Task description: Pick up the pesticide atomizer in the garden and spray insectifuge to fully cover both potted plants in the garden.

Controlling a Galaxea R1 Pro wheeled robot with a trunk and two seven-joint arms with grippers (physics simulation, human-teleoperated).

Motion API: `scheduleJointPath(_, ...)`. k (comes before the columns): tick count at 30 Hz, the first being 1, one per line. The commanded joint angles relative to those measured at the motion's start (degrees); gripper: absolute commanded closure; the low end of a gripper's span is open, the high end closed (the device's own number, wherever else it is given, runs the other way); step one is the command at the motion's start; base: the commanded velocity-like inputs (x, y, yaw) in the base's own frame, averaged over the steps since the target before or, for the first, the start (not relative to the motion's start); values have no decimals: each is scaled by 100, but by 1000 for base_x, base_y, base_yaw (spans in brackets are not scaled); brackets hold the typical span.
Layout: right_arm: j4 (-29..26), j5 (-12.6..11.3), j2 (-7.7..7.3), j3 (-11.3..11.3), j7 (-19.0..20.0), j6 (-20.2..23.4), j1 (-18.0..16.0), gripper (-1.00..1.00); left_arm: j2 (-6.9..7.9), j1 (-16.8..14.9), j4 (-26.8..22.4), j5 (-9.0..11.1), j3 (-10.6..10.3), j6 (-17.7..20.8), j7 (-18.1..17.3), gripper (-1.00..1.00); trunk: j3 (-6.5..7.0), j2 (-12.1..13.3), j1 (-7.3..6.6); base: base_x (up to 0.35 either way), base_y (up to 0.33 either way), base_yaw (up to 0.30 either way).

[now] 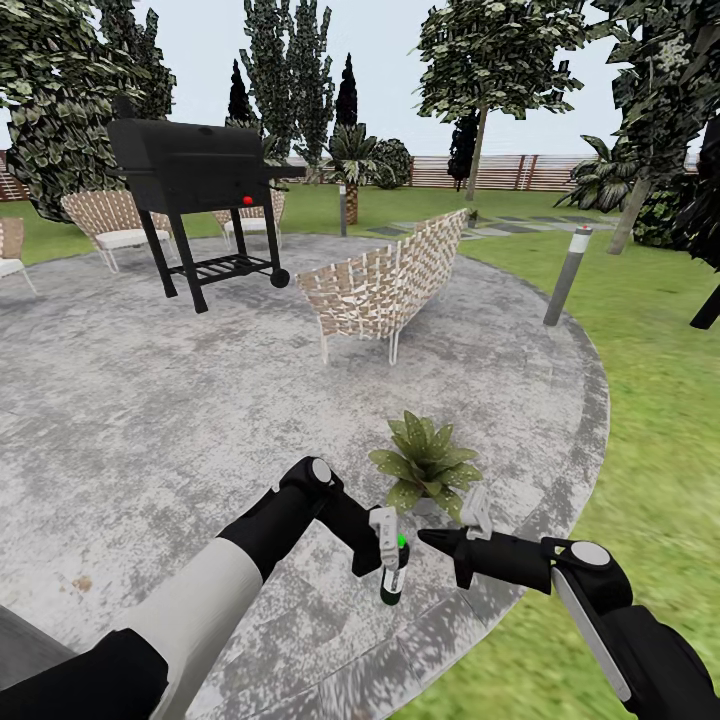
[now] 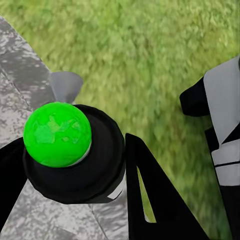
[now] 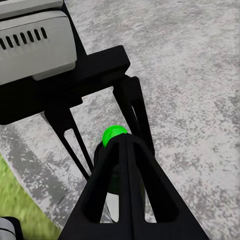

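Both arms extend forward with elbows bent. The left gripper (image 1: 388, 560) points down, fingers clamped on the sprayer (image 1: 393, 578). The right gripper (image 1: 432, 538) points toward it, just beside.

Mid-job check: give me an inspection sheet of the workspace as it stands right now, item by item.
Surface: round grey paved patio, ringed by lawn.
Job's things: pesticide atomizer held upright over the patio edge, green-tipped end up; one potted plant just beyond it on the paving.
Clutter: nothing seen near the plant.
Grippers: left pincer shut on the atomizer; right pincer close beside it, open or shut cannot be told.
Cables: nothing seen.
Surroundings: black grill, woven chair with more chairs behind, grey bollard light, trees and a slatted fence at the back.
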Motion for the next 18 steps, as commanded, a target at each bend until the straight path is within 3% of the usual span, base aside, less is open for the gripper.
scheduleJointPath(1,-1,-47,-5,5,-5,46,-5,100,-1,-4,-7,-20,1,58,-25,100,-5,-2,-1,0,0,0)
scheduleJointPath(18,-1,-47,-5,-7,-5,46,-5,100,-1,-4,-97,-5,0,58,-25,100,-5,-2,-1,0,0,0)
